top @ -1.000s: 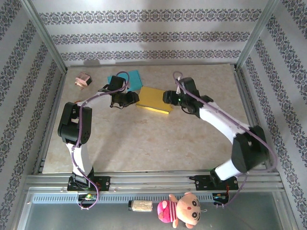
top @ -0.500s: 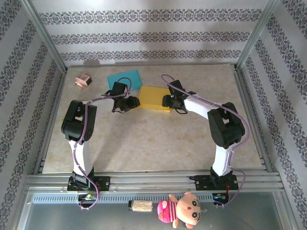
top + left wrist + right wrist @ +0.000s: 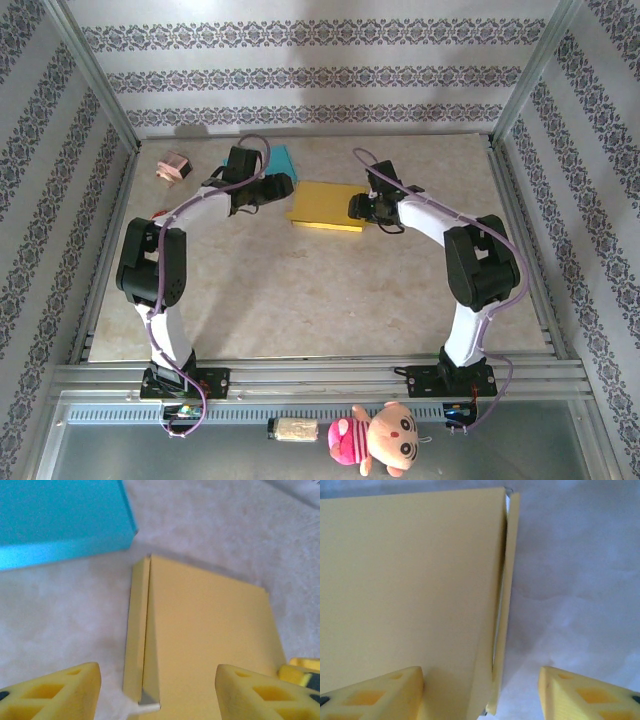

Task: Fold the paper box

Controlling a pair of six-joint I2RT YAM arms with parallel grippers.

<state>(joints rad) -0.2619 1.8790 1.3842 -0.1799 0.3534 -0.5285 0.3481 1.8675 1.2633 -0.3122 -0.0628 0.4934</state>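
Paper box (image 3: 328, 205): we see it lying flat and yellow on the table (image 3: 300, 300), just beside a teal box (image 3: 60, 520)
Left gripper (image 3: 157, 677): we find its fingers spread wide, gripping nothing, at the box's left edge
Right gripper (image 3: 481, 677): likewise spread, empty, straddling the right edge

The left arm (image 3: 205, 205) hides most of the blue box (image 3: 283, 158), the yellow paper box (image 3: 410, 580) runs off the right wrist view's edges, and the pinkish object (image 3: 173, 166) is too small to identify.
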